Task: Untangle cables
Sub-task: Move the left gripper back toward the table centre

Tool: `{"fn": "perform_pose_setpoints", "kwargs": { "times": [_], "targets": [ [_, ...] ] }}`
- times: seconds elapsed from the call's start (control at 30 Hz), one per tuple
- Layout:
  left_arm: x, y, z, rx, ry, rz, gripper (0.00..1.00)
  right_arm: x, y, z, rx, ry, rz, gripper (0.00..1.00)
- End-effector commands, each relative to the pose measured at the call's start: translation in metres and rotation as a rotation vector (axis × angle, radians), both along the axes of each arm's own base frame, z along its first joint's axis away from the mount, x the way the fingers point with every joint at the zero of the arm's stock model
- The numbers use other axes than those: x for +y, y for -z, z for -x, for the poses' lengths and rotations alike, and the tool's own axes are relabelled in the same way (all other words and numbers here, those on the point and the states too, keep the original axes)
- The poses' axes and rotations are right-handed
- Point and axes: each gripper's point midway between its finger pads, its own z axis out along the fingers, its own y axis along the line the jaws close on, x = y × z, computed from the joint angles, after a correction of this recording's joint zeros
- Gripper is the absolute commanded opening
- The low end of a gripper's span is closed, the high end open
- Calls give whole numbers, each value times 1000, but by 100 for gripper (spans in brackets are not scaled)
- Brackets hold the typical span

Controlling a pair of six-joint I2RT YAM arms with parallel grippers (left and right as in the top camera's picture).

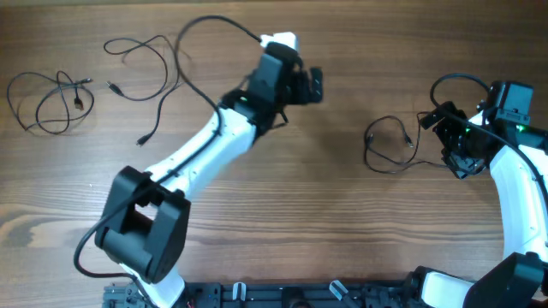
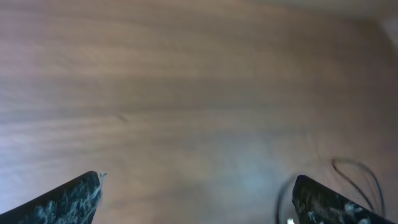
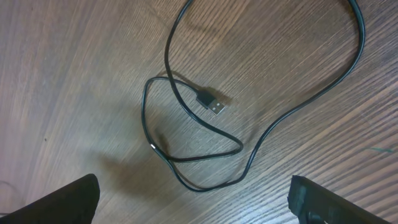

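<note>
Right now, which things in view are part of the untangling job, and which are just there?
Part of the job:
coiled cable, far left
loose strands, upper left
looped cable with USB plug, by the right arm

Just there:
thick arm cable
wooden table

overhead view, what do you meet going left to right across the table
coiled cable → loose cables → left gripper, open → looped cable → right gripper, open
</note>
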Motion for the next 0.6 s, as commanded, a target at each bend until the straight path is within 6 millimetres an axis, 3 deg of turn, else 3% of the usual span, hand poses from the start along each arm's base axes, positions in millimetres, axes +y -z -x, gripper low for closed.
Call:
{"fn": "perform_pose_setpoints", "kwargs": {
  "times": [0.0,0.17,0.4,0.57],
  "targets": [
    [-27,-3,30,34,77,-8,100,2,4,-2,-1,-2,-9,100],
    [-48,10,59,70,168,-68,100,1,3,-4,-9,-1,-7,100],
    [-64,15,77,84,255,-79,100,1,3,-4,-9,0,-7,100],
    [-80,39,88,117,348,-95,100,-1,0,-11,-28,75,-34,100]
  ]
}}
